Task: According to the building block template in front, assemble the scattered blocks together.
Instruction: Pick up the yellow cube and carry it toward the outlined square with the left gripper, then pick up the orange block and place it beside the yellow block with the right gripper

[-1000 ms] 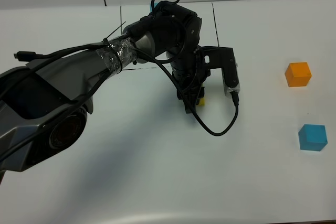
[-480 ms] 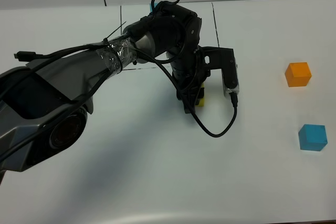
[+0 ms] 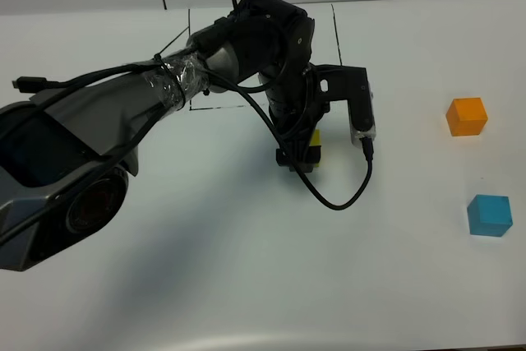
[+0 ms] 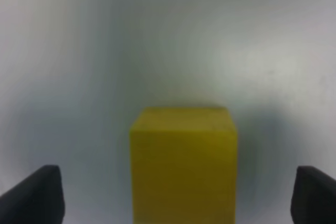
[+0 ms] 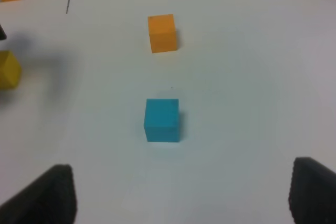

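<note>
Left claw [image 4: 178,196], shifted, astride yellow cube [image 4: 184,163]

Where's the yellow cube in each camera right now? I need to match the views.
Exterior high: yellow cube mid-table, partly hidden by the left gripper.
Left wrist: close up, between the open jaws, clear of both.
Right wrist: small, at the picture's edge.
Shared landmark: the blue cube, also in the right wrist view; the left wrist view lacks it.

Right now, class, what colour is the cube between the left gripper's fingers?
The cube is yellow, clearest in the left wrist view.
</note>
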Robot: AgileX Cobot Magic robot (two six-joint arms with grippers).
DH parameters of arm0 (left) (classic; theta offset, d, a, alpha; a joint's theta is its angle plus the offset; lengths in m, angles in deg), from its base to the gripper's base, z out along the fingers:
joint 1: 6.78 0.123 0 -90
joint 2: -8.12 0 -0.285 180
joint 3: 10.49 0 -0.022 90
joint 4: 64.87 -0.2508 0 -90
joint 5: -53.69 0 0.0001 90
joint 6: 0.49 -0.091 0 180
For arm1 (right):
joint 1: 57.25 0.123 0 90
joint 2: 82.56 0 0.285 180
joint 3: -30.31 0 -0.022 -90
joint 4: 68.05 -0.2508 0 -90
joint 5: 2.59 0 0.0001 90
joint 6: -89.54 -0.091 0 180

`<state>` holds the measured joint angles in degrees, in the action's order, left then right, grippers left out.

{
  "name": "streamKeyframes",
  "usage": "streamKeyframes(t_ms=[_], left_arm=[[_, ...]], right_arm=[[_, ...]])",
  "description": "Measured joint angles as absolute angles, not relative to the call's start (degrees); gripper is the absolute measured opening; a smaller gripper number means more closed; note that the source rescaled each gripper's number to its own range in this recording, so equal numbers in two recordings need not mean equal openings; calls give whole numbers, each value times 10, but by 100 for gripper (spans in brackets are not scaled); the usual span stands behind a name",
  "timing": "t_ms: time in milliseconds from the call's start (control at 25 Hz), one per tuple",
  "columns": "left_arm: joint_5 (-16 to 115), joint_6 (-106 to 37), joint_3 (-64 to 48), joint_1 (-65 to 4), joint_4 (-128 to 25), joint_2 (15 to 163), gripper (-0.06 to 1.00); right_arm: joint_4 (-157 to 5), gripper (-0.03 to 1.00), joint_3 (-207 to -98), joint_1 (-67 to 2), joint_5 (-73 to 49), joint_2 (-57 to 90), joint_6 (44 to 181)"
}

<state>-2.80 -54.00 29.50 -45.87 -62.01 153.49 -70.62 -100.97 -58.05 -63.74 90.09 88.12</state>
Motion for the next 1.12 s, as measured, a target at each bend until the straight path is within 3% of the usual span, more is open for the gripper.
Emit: streamKeyframes(t_ms=[200, 440, 920, 1120], left_arm=[[-50, -517, 296, -459, -620, 1489, 84], [-60, -388, 296, -430, -620, 1438, 84], [-145, -208, 293, -279, -620, 1385, 84], [-142, -179, 236, -220, -620, 1334, 84]], right_arm=[[-706, 66, -1010, -581, -637, 901, 881], [-706, 66, -1010, -581, -637, 901, 881], [-706, 66, -1010, -581, -637, 901, 881], [-706, 66, -1010, -581, -637, 901, 881]])
